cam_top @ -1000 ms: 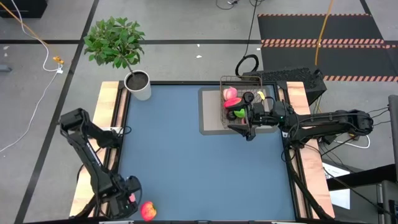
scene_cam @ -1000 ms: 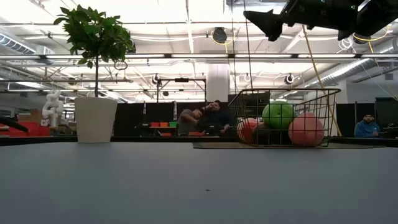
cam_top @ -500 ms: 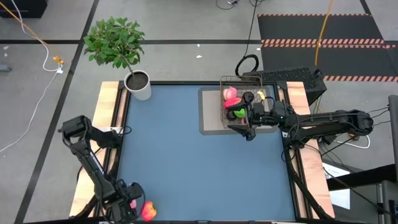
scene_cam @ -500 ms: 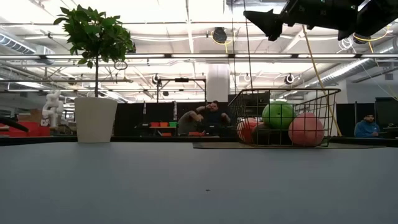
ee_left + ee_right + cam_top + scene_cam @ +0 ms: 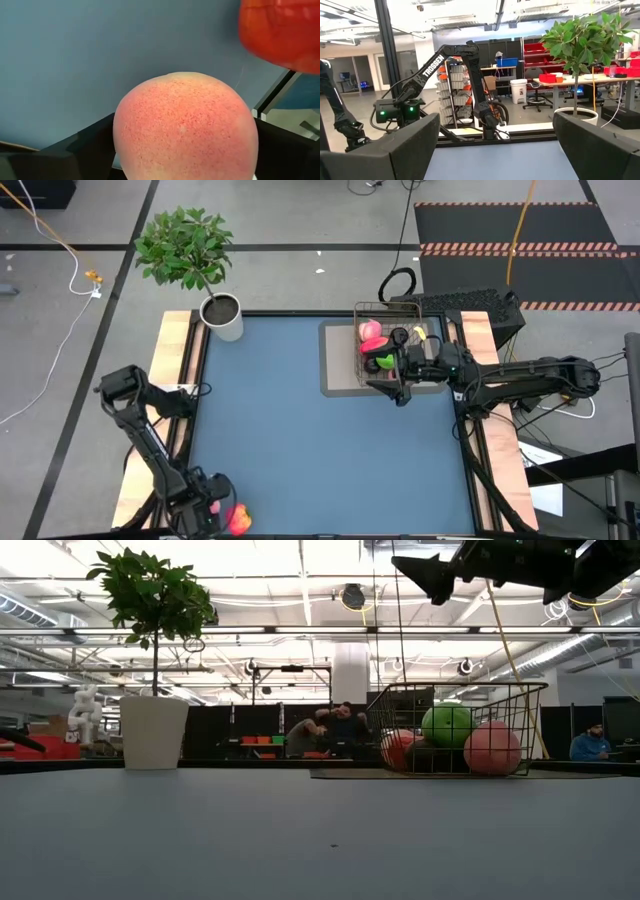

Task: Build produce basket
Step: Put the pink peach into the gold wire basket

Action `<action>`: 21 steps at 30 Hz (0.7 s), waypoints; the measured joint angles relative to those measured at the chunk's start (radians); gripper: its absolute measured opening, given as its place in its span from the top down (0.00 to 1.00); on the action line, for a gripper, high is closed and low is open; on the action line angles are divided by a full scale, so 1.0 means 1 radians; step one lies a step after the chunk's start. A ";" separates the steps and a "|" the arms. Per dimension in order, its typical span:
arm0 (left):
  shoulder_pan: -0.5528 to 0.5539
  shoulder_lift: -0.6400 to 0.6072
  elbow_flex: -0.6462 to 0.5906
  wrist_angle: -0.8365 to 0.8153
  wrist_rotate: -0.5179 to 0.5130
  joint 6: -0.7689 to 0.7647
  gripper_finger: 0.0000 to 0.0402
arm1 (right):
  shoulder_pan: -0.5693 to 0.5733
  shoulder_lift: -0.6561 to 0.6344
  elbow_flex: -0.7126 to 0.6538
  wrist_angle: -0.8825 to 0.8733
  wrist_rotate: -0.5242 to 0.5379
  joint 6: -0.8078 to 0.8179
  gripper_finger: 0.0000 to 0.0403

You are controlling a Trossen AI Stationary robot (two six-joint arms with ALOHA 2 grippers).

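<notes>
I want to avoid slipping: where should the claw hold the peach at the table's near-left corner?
Across its widest middle. The left claw already has the round peach between its fingers, coming from the table's edge. A red fruit lies close beside, so stay clear of that side.

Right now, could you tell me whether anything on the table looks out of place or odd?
Yes: one red-orange piece lies at the table's near left corner, far from the basket, which sits on a grey mat at the far right. The left gripper is beside that piece, with a pink peach between its open fingers. Nothing looks spilled or damaged.

Overhead camera looks down; table-level one faces across, sharing the basket (image 5: 388, 350).
</notes>
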 joint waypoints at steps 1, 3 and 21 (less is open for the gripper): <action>0.007 0.000 0.000 -0.002 0.001 0.014 0.12 | 0.000 0.000 0.000 0.003 0.000 0.000 0.05; 0.022 -0.001 0.000 -0.011 0.000 0.046 0.16 | 0.000 0.000 0.000 0.010 0.001 0.000 0.05; 0.168 -0.262 -0.004 -0.273 -0.336 0.273 0.18 | 0.043 0.053 0.000 0.098 0.058 0.022 0.05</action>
